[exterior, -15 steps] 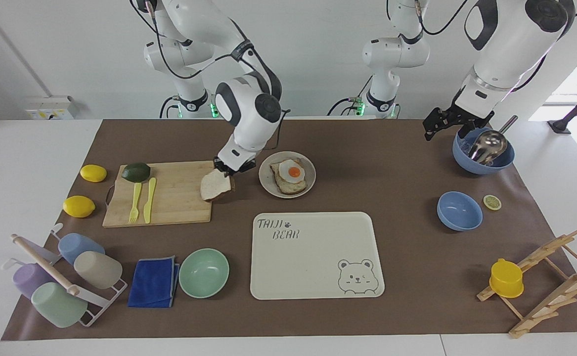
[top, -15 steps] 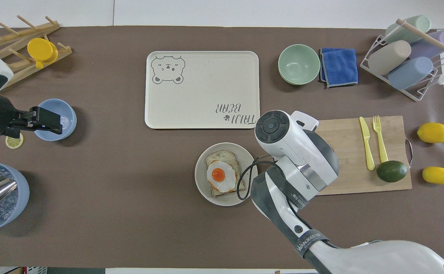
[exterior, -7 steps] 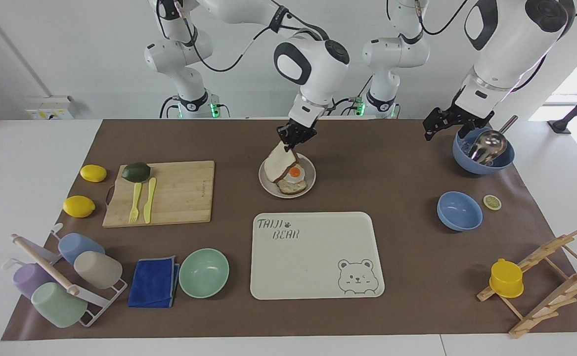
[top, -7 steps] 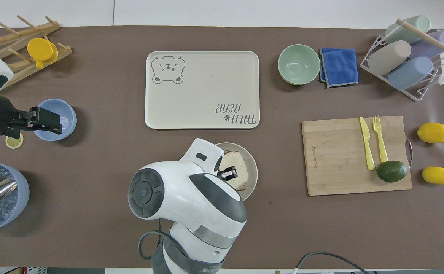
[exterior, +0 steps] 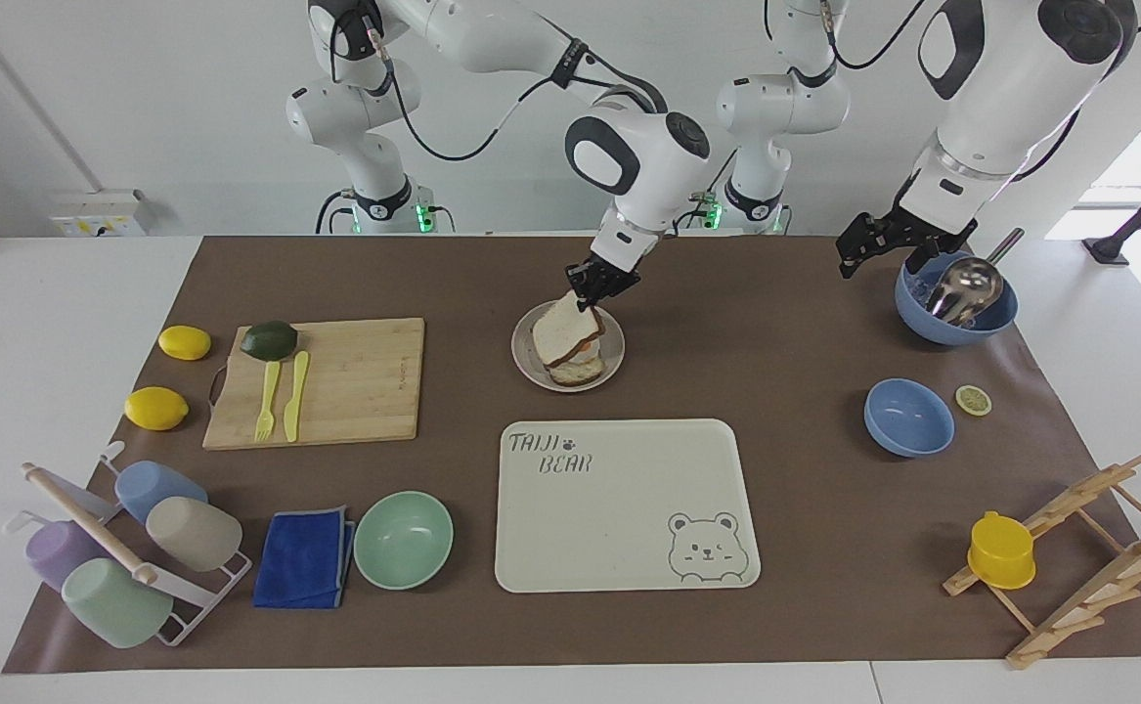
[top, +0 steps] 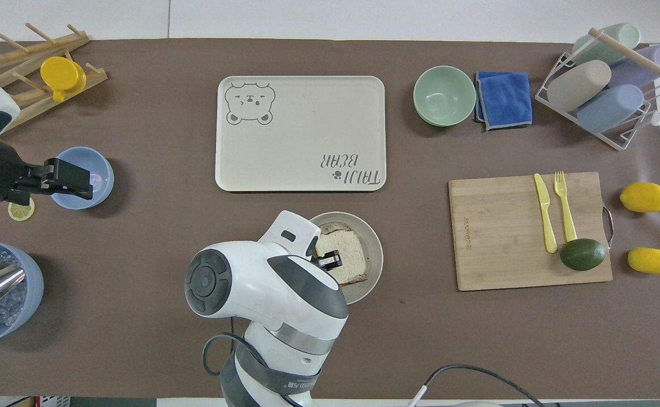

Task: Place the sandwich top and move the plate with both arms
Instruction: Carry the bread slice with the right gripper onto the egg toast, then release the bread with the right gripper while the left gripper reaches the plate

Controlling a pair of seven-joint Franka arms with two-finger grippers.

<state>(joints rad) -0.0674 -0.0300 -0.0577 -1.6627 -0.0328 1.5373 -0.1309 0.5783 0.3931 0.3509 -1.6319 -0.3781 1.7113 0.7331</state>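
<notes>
sandwich top [exterior: 562, 329] lowered onto plate [exterior: 524, 360]; right tool [exterior: 593, 290] pinches it, tilted.

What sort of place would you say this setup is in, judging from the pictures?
Probably a robotics lab staged as a kitchen: two white robot arms bolted by a paper-covered table, with tableware like a plate and cup rack.

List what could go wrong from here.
1. The right gripper pinches the sandwich top by one edge, and it hangs tilted over the egg toast; released so, it may land askew.
2. The plate is well wider than the bread, but a slip could still drop it off the rim.
</notes>
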